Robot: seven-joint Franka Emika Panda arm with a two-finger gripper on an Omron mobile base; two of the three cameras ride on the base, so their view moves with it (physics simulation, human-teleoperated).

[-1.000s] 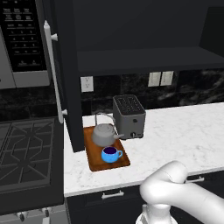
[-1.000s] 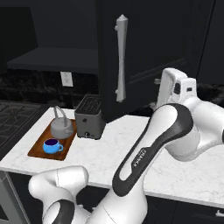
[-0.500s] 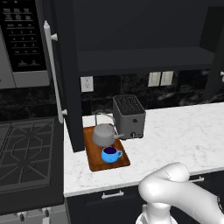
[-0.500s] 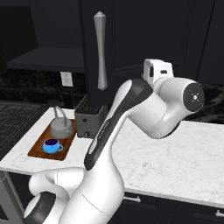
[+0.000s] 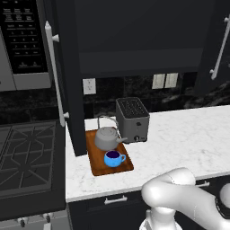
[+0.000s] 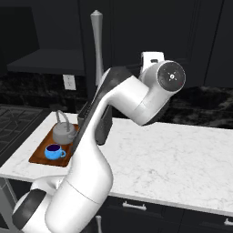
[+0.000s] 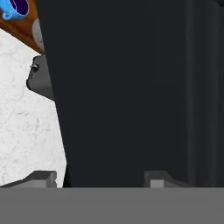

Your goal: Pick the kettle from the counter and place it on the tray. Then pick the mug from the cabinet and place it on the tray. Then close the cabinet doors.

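My gripper [image 7: 100, 177] sits spread apart, empty, against a dark door [image 7: 131, 87] that blocks most of my sight. Past its edge the toaster [image 5: 132, 119] stands just beside the tray [image 5: 99, 167], which carries kettle [image 5: 107, 137] and mug [image 5: 114, 158].

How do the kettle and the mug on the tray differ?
The kettle is grey metal; the mug is bright blue with a dark purple inside. The kettle is larger, the mug smaller. The kettle has an arched wire handle over its top, the mug a side handle. The kettle sits nearer the toaster, the mug nearer the counter's front edge. Both stand upright on the tray.
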